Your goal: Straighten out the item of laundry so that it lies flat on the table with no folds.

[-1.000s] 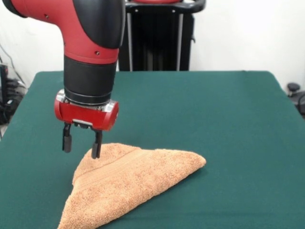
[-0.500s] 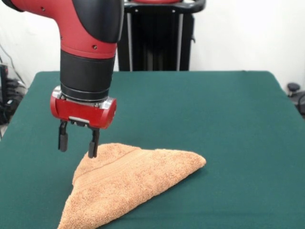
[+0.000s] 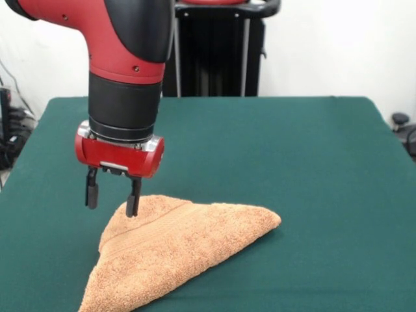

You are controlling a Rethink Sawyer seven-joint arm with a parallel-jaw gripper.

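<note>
The towel [image 3: 172, 250] lies on the near left part of the green tabletop [image 3: 312, 169], folded over itself into a rough triangle, one corner pointing right and its lower left part cut off by the picture's bottom edge. A woven band runs across its upper layer. The jaws [image 3: 112, 196] stand open above the towel's far left corner, one finger [image 3: 132, 198] at the cloth's edge, the other over bare tabletop.

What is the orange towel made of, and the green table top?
The towel looks like soft terry cloth: its surface is fuzzy and nubbly, with a flatter woven band across it. The table seems covered in matte green felt or a similar cloth: no shine, an even, slightly fuzzy look.
</note>
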